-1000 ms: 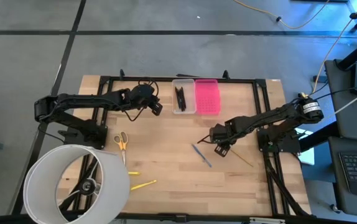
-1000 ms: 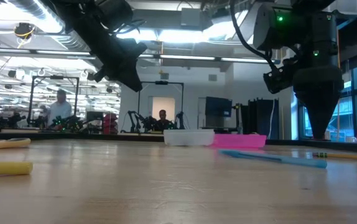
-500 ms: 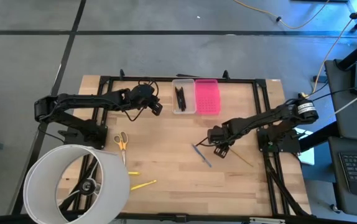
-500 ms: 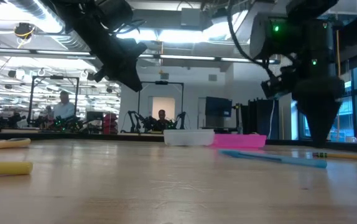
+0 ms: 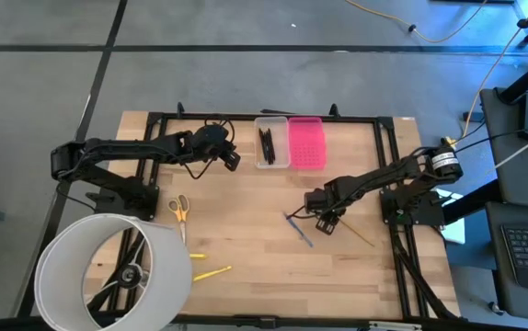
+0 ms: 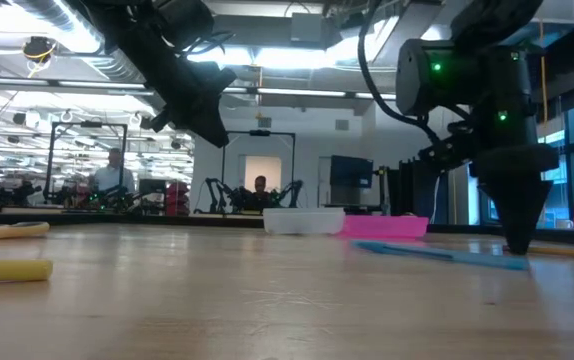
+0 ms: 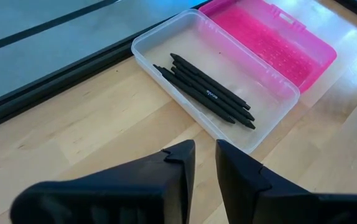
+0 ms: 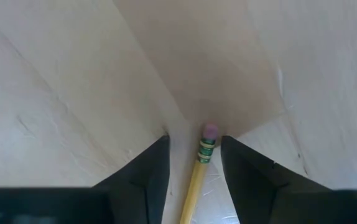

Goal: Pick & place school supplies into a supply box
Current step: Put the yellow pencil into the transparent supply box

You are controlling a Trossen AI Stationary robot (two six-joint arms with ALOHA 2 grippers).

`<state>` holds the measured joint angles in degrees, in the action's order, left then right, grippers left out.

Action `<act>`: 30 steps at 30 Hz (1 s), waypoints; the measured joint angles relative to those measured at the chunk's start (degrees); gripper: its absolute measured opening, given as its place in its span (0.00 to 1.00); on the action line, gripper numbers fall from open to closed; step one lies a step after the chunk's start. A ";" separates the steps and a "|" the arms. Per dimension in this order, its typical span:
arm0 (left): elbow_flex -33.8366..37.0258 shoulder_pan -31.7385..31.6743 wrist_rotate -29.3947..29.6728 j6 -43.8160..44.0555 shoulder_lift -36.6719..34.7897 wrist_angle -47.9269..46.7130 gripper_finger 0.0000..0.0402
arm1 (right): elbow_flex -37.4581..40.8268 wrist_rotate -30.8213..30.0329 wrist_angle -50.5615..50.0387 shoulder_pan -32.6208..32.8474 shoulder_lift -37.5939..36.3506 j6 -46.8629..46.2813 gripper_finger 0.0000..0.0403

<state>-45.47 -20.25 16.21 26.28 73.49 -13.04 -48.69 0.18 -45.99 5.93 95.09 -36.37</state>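
Straddling the yellow wooden pencil (image 8: 198,180), our right gripper (image 8: 194,163) has its dark fingers apart, one on each side of the shaft and neither visibly touching it. We see the pencil lying flat on the pale wood-grain table (image 5: 246,221), its green-and-gold ferrule and pinkish eraser pointing away from the wrist; from above it runs out beyond the gripper (image 5: 326,221), just beside a slim blue-grey pen (image 5: 299,230). Our left gripper (image 7: 204,163) hovers near the clear plastic rectangular case (image 7: 166,37), its tapered fingers a narrow slit apart and empty. Three slender black pens (image 7: 211,96) lie side by side in that case, whose glossy pink translucent lid (image 7: 278,38) lies open alongside.
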 joint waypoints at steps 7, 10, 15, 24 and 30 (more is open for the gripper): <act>0.00 0.02 0.00 0.00 0.00 -0.02 0.14 | 0.11 0.90 0.64 -0.22 0.06 2.40 0.37; 0.00 0.00 0.00 -0.02 0.00 -0.04 0.14 | 0.13 0.86 0.75 -0.20 0.07 2.86 0.37; 0.00 0.01 0.01 -0.02 0.00 -0.02 0.14 | 0.15 0.92 0.88 -0.20 0.11 4.10 0.37; 0.00 0.00 0.00 0.00 0.00 -0.02 0.15 | 0.20 0.95 0.99 -0.20 0.17 2.78 0.37; 0.00 0.00 0.00 0.00 0.00 -0.02 0.14 | 0.20 1.10 1.17 -0.15 0.17 2.07 0.30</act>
<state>-45.47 -20.25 16.21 26.28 73.49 -13.06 -48.49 1.28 -44.82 5.78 95.26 -34.30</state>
